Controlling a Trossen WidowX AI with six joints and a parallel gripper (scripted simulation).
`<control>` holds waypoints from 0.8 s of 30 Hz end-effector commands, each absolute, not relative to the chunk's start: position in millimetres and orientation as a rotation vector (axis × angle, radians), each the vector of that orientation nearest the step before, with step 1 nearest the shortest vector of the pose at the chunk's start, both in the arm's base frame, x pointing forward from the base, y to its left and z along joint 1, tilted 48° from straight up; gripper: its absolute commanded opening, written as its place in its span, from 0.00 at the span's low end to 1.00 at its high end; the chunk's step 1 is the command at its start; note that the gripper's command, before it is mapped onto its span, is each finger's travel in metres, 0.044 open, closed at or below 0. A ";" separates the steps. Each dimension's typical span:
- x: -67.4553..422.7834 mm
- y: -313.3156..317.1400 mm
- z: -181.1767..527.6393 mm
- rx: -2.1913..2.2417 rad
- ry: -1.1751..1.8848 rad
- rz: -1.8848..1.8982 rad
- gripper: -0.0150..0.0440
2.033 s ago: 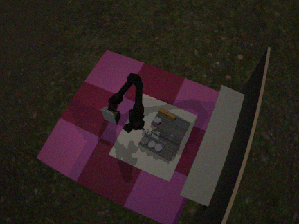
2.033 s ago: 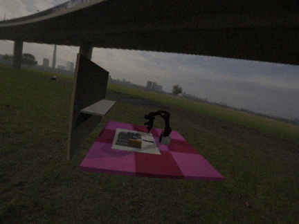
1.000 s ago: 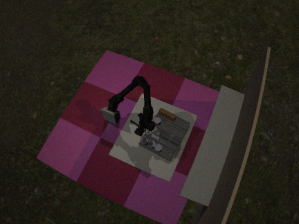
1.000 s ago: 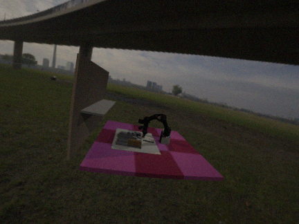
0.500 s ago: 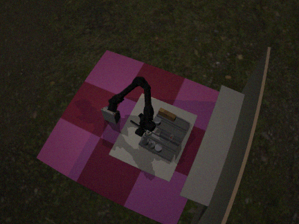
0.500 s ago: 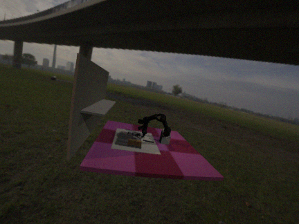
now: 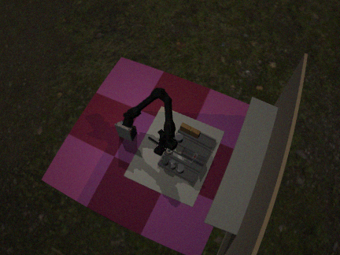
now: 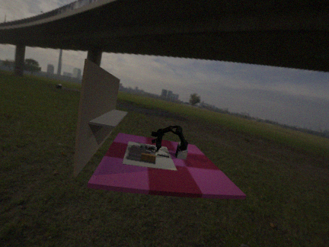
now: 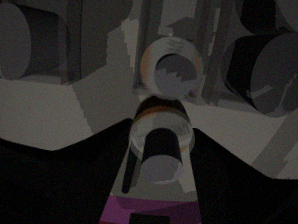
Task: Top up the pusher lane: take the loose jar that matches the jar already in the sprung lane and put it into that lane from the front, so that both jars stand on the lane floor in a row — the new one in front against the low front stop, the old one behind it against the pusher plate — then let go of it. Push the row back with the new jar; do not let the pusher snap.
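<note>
My gripper (image 9: 161,128) (image 7: 168,151) (image 8: 158,146) is shut on a small jar (image 9: 160,156) with an orange band and a dark lid. It holds the jar at the front of the grey lane rack (image 7: 201,147) (image 8: 135,150). Straight ahead in the wrist view, a matching jar (image 9: 172,70) with an orange rim stands in the lane. The two jars are close together; I cannot tell whether they touch. The pusher plate behind is hidden.
Other grey jars stand in neighbouring lanes at the left (image 9: 27,39) and the right (image 9: 266,72), three of them one behind another in the right-hand lane. Brown boxes (image 7: 190,130) (image 8: 148,157) sit at one end of the rack. A grey shelf (image 7: 244,165) on a wall panel (image 8: 93,107) stands beside the mat.
</note>
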State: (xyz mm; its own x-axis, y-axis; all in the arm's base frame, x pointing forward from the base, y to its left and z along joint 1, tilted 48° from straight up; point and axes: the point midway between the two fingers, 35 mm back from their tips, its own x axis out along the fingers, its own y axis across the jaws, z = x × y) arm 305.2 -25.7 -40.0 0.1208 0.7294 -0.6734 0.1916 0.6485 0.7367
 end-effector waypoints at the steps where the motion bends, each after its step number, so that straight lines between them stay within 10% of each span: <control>1: 312.5 -28.2 -40.8 0.827 1.418 0.465 0.25; 24: 323.5 -30.6 -41.9 0.827 1.417 0.465 0.25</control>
State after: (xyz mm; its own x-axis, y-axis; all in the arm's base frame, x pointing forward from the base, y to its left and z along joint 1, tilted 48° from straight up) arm 316.5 -28.3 -41.2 0.1206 0.7289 -0.6739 0.1913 0.6491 0.7363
